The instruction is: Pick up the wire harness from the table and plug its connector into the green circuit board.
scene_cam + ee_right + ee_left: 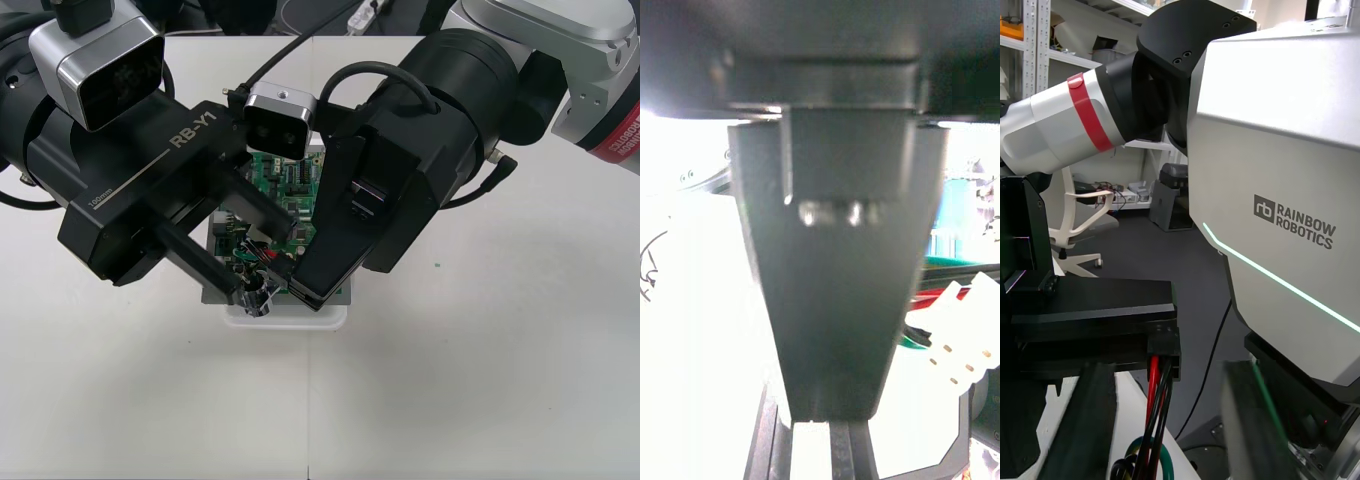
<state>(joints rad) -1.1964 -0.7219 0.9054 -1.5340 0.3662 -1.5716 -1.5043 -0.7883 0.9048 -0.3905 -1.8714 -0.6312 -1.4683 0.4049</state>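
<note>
Halfway there at a guess, and leaving bare the near stretch of the plain light desk (480,400). Just beyond it, working over the near lip of the flat white plastic base (300,318). Clamping, as far as can be judged, the small black plug (1163,346) of the little wire harness (1154,409) of thin red, black and green wires at the tip of the right gripper (300,283), on the arm from the right. Letting those wires dangle slack below the plug, over the board and off the desk. Bracketing them with the partly open, closing black fingers (1094,427) of the left gripper (265,262), squeezing nothing. Treating the wire harness as featherlight and floppy: never pushing through the wires, merely buckling them that way; taking hold at the stiff plug body, squarely, and sparing the thin leads any tugging. Farther back, aiming for the green circuit board (285,180), crowded with small fragile parts; not yet seeing the plug seated there.
</note>
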